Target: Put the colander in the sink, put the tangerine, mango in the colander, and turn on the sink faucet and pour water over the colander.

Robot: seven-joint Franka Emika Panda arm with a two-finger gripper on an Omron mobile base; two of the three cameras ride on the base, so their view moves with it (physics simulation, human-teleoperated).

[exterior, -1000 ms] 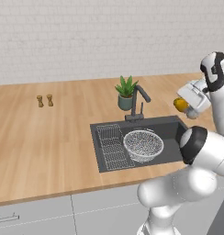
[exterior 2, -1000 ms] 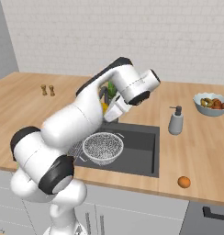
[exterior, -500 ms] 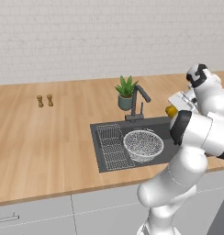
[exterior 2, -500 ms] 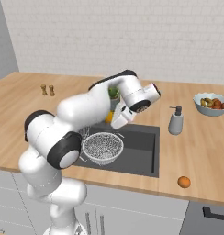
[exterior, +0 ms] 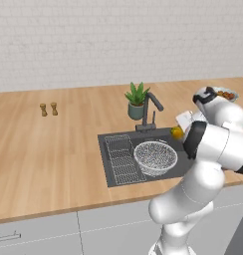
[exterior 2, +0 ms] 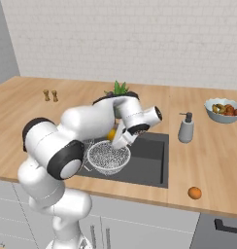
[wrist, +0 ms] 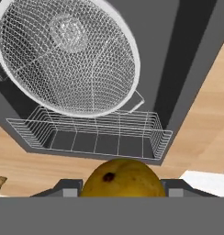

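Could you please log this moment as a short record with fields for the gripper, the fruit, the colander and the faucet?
gripper: gripper shut on the mango, above the sink
mango: mango held between the fingers, not yet in the colander
colander: colander sits in the sink beside the wire rack, empty
tangerine: tangerine on the counter at the front right of the sink
faucet: sink faucet behind the basin, no water visible

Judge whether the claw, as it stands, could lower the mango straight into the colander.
Probably yes. The claw grips the mango just above the sink, and the colander lies open and empty below, nothing between.
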